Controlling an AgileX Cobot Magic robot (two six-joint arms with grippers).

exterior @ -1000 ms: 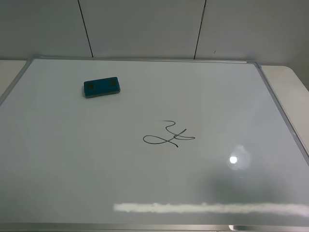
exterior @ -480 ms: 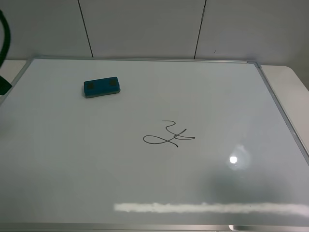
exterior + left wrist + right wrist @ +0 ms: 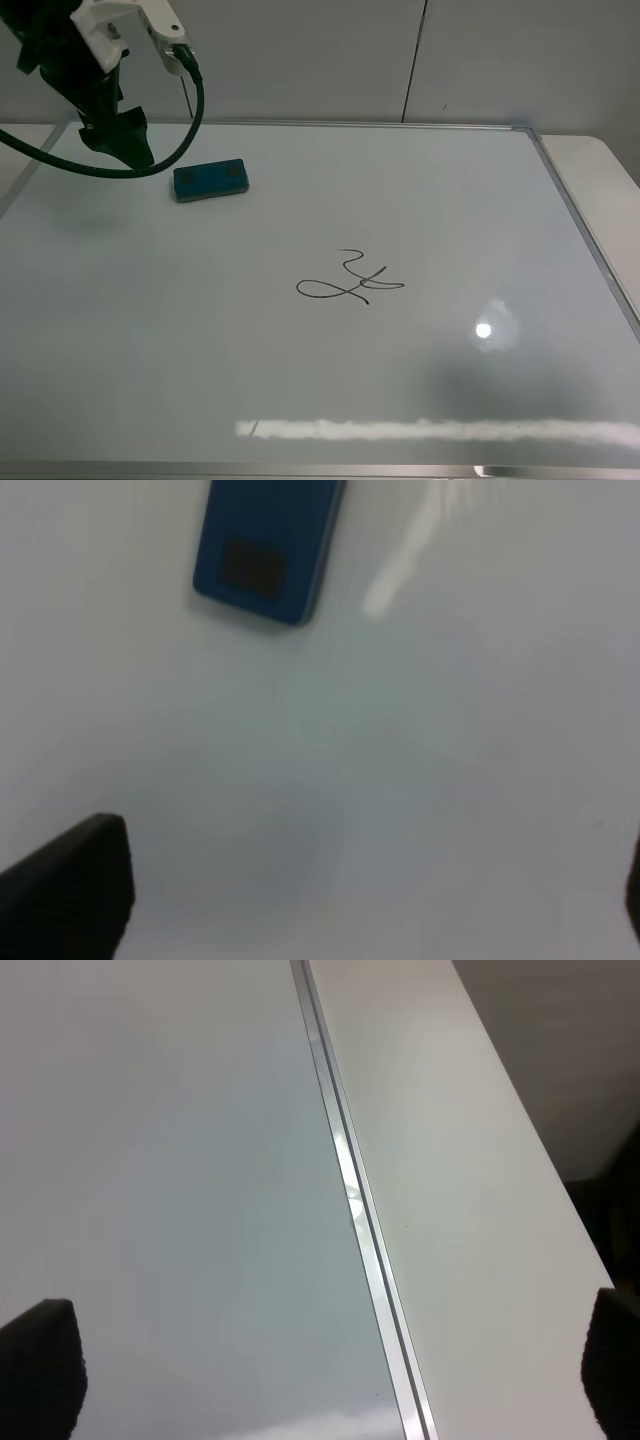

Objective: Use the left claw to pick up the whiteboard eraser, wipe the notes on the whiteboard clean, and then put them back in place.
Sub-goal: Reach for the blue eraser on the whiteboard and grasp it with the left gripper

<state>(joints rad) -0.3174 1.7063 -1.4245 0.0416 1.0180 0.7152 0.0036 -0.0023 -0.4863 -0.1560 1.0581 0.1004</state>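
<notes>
The left claw (image 3: 125, 140) hovers near the whiteboard eraser (image 3: 210, 180), jaws spread; the notes (image 3: 350, 285) lie well apart. The right gripper (image 3: 328, 1360) has its jaws spread too.

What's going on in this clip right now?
The left claw hangs above the far left corner of the whiteboard, fingers open, close to the whiteboard eraser but not gripping it. The eraser lies flat on the board; the notes in the middle are not yet wiped. The right gripper, also open, sits over the board's right frame.

Holds the left claw (image 3: 132, 148) raised, pointing down, jaws spread wide, black cable (image 3: 201, 100) looping off the wrist; holds the right gripper (image 3: 325, 1370) equally wide apart.
</notes>
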